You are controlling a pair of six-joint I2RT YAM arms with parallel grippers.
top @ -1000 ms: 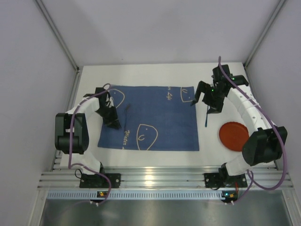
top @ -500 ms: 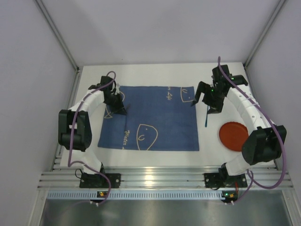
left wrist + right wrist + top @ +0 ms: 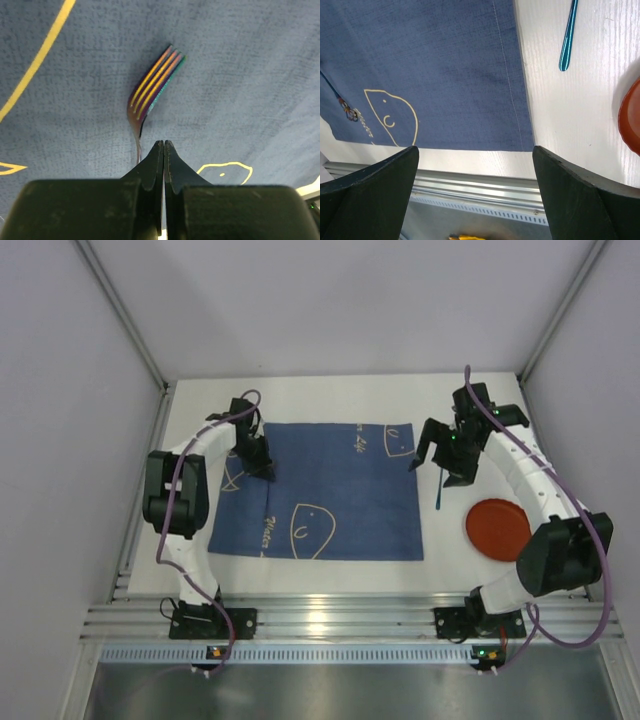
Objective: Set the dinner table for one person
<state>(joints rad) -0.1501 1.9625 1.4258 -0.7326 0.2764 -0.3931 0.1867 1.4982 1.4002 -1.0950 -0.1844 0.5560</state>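
Grip check: left gripper (image 3: 163, 147) is fully closed, jaws pressed together, holding nothing, above the thin handle of an iridescent metal fork (image 3: 155, 85). The four tines stick out past the fingertips (image 3: 156, 150), on the blue cloth placemat with yellow and white line drawings (image 3: 240, 60).

Large flat white rectangular dinner table (image 3: 330, 400) lies below both arms, its ribbed aluminium rail (image 3: 330, 618) along the near edge. Top view: the left gripper (image 3: 258, 462) is over the placemat's (image 3: 340, 500) far-left part, so the cloth sits between those fingers and the tabletop. Bare table shows just left of it and beyond it.

Right gripper (image 3: 440, 455) is spread wide and holds nothing. It hangs over the placemat's far-right corner. In its wrist view the two black fingers (image 3: 370, 195) frame the placemat's right edge (image 3: 445, 65), a strip of bare table (image 3: 570, 110) and the rail (image 3: 470, 182).

Thin teal utensil handle (image 3: 568, 37) lies on bare table beside the placemat's right edge; utensil type unclear. Round red plate (image 3: 497, 528) sits further right, also on the table, apart from both grippers.
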